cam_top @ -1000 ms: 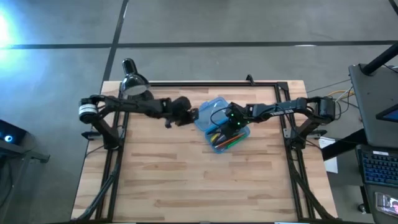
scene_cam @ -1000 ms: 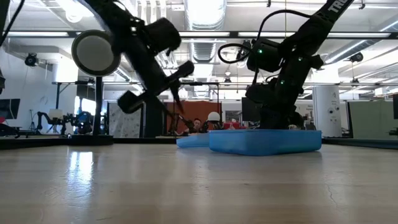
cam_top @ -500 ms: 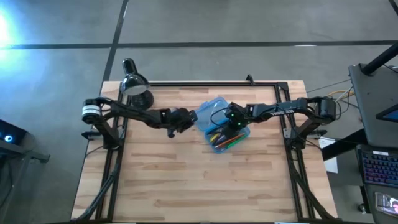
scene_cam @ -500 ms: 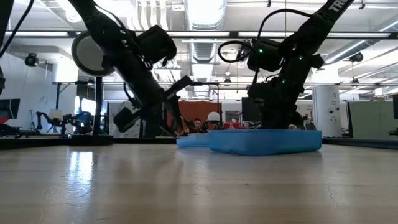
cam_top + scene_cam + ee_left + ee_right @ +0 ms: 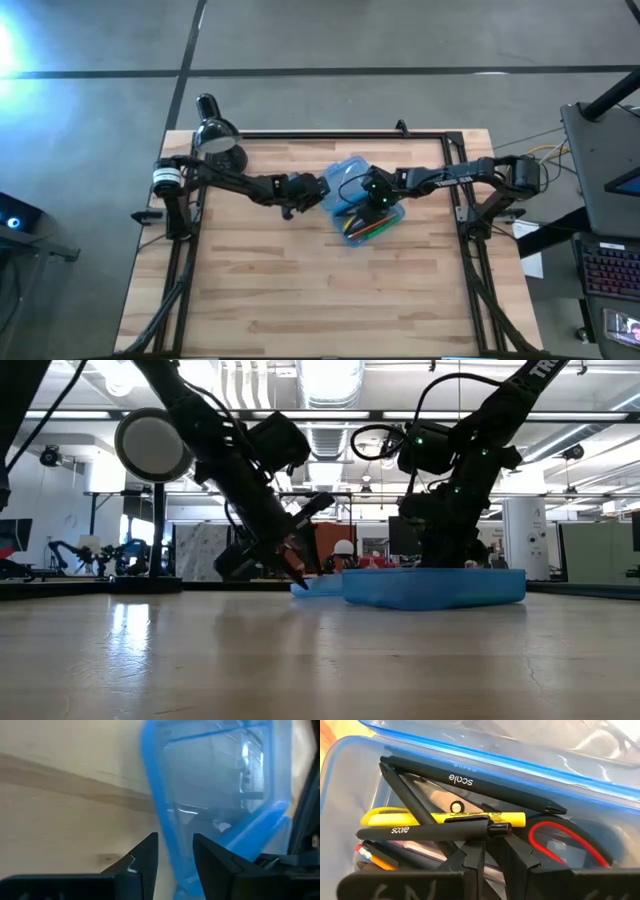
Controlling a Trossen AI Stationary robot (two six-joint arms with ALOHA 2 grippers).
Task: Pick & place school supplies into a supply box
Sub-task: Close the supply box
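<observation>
While the supply box (image 5: 362, 207) sits open near the middle of the bench (image 5: 300, 290), with its lid (image 5: 220, 775) laid back flat toward the left arm, the task looks close to its end: black pens (image 5: 470, 781), a yellow marker (image 5: 445, 818), an orange pencil (image 5: 377, 860) and the red-handled scissors (image 5: 565, 840) all lie inside it. The right tool (image 5: 492, 852) reaches down into the box, its fingers a narrow gap apart and seemingly around a black pen, apparently setting it down or nudging it into place. The left tool (image 5: 175, 857) is low at the lid's edge, fingers apart with the blue rim between them. The next move probably calls for the right tool to clear the box so the left can swing the lid over.
</observation>
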